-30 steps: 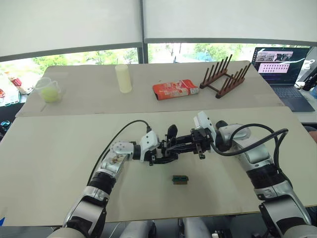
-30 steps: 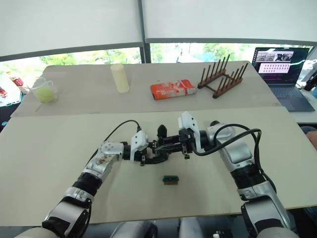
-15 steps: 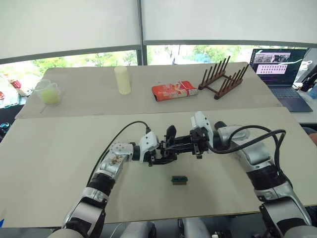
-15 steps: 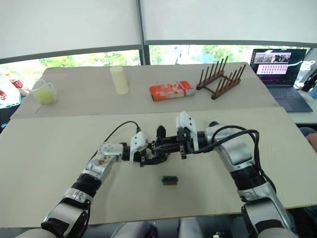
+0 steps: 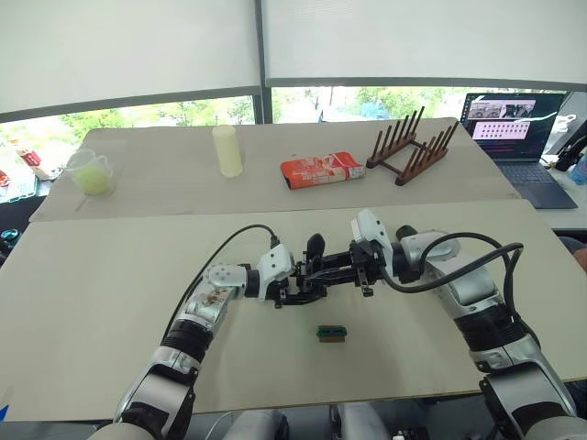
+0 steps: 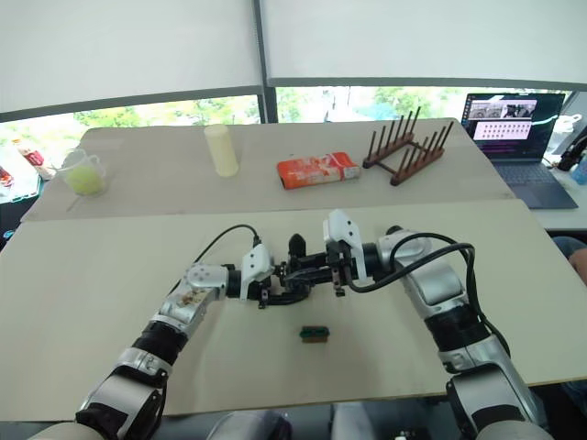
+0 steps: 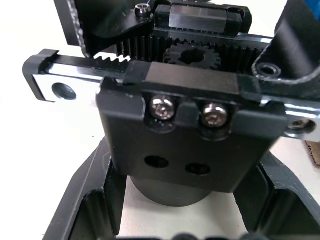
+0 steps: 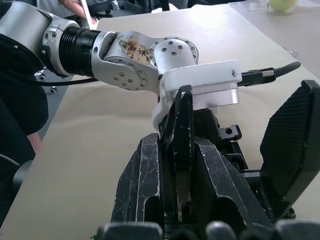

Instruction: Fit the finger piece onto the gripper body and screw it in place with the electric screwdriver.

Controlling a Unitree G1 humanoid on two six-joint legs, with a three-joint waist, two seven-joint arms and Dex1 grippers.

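Gripping gripper body in left hand; right hand touching it.

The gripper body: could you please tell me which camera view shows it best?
The left wrist view: the gripper body is close up, with its rack teeth, gear and two screws plain. The eye views show it small, between the left gripper and right gripper. The right wrist view shows part of it behind that gripper's fingers.
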